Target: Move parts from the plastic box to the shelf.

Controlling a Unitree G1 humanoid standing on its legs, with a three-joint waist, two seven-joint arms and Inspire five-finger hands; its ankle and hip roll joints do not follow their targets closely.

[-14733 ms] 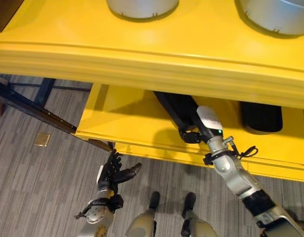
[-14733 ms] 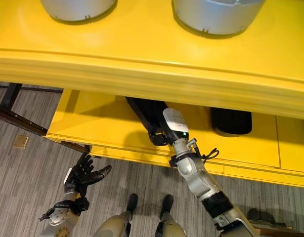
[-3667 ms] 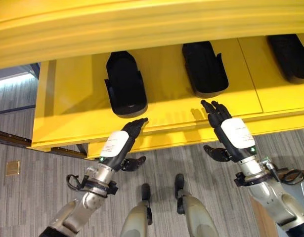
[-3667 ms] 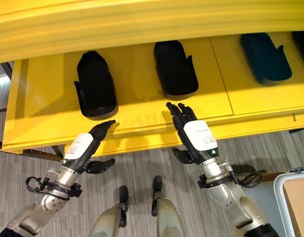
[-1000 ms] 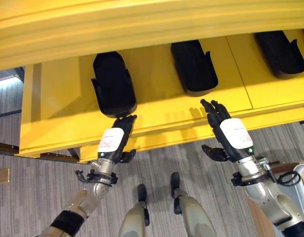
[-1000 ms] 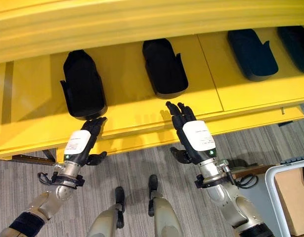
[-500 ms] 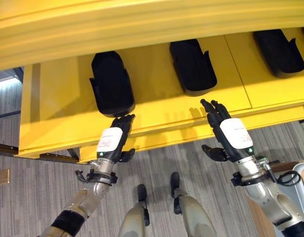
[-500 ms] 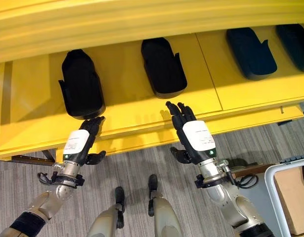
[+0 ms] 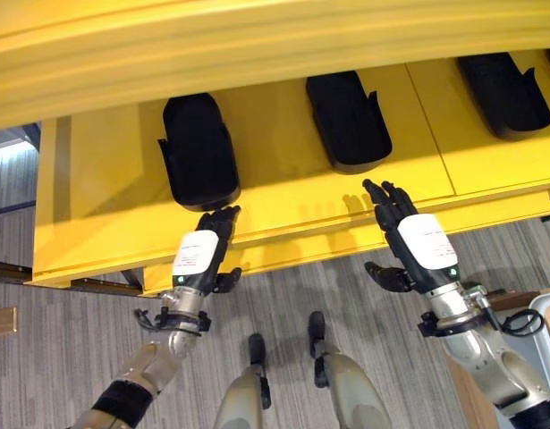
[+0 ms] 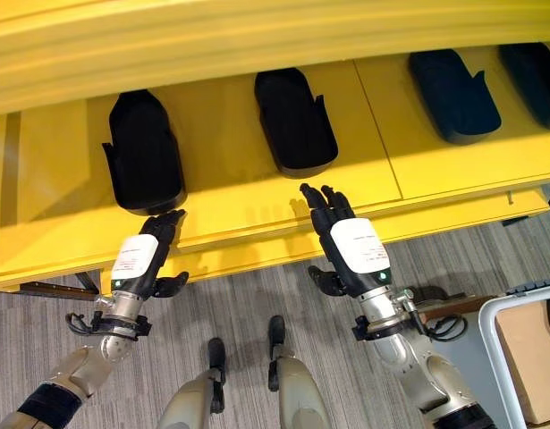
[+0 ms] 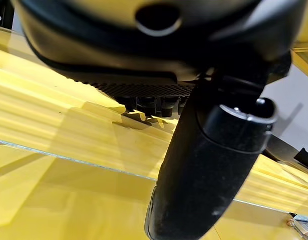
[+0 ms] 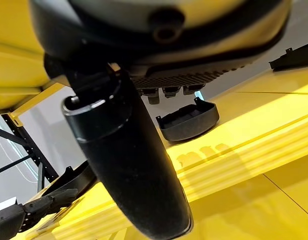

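While four black parts lie in a row on the yellow shelf, no hand is holding one. The first black part sits at the robot's left end. The second black part is near the middle. The third black part is further to the right, and the fourth black part pokes in at the far right edge. Each one has a round end that faces the front of the shelf.

The left hand is just below the first part, with straight fingers reaching up to the front edge of the shelf. It grips nothing. The right hand is below the second part, flat and spread, with its fingertips at the shelf's front edge. It is also empty.

A white box rim shows low on the right, on the grey striped floor.
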